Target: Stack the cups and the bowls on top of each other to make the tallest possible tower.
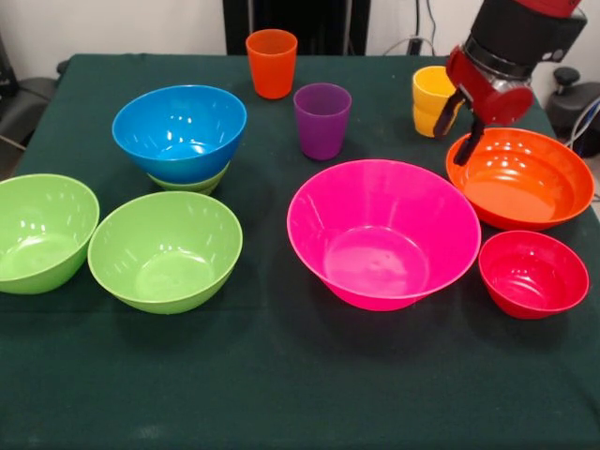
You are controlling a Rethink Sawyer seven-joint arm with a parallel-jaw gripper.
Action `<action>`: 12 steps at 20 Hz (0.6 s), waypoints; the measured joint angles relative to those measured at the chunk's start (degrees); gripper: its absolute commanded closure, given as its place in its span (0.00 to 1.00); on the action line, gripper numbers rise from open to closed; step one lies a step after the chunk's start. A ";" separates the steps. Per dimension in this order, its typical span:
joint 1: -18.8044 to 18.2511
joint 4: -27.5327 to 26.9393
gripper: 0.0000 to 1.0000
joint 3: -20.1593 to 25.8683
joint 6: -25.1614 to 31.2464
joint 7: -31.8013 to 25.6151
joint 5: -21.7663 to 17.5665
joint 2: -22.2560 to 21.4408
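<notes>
Glossy plastic fills the front view, all of it on a dark green tablecloth. At centre sits the large round pink plastic bowl, empty. At three o'clock the round orange plastic bowl and, nearer, the small round red plastic bowl are empty too. At ten o'clock the round blue plastic bowl rests inside a lime green plastic bowl, only whose rim shows. Two more lime green bowls lie empty at nine o'clock. Toward twelve stand the orange plastic tumbler, the translucent purple tumbler and the yellow tumbler. The red and black gripper, fingers spread and holding nothing, hangs over the orange bowl's far rim, partly hiding the yellow tumbler.
</notes>
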 measured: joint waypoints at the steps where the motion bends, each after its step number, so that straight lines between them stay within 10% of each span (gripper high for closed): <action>1: -0.01 -0.31 0.00 0.22 0.00 0.00 0.01 0.32; 12: 0.21 -2.03 0.00 2.23 0.00 0.00 0.01 1.92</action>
